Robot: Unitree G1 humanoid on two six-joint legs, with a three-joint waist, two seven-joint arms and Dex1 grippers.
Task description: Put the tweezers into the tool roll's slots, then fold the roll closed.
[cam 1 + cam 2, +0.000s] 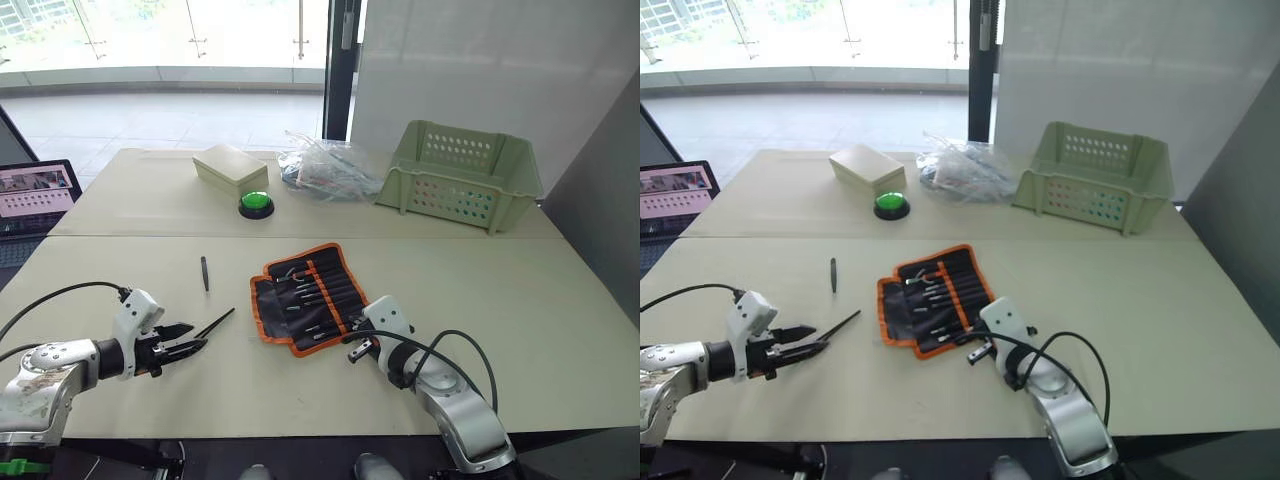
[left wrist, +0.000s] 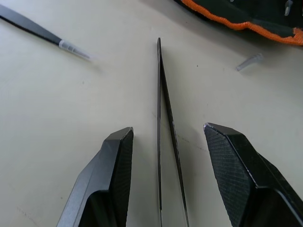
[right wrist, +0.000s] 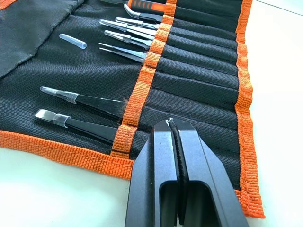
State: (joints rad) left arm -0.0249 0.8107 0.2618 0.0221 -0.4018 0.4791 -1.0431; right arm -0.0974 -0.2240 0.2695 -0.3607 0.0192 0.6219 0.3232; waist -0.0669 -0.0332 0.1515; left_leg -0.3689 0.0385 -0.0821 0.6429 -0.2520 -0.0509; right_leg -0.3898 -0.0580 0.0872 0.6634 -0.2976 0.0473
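Left claw (image 1: pixel 190 340) is hanging open astride one pair of tweezers (image 1: pixel 216 322) lying on the desk (image 1: pixel 560 330). Right claw (image 3: pixel 174 130) is resting closed, empty, over the unrolled tool roll (image 1: pixel 305 295) at mid-desk.

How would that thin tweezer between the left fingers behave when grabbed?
The tweezer is thin and lies flat on the table, so probably light and hard to lift. Its smooth, narrow sides might slip from the open left gripper. Its two blades would likely squeeze together.

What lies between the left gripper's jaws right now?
A pair of black tweezers lies on the table in the gap of the left gripper, touching neither of the open jaws, as the left wrist view shows.
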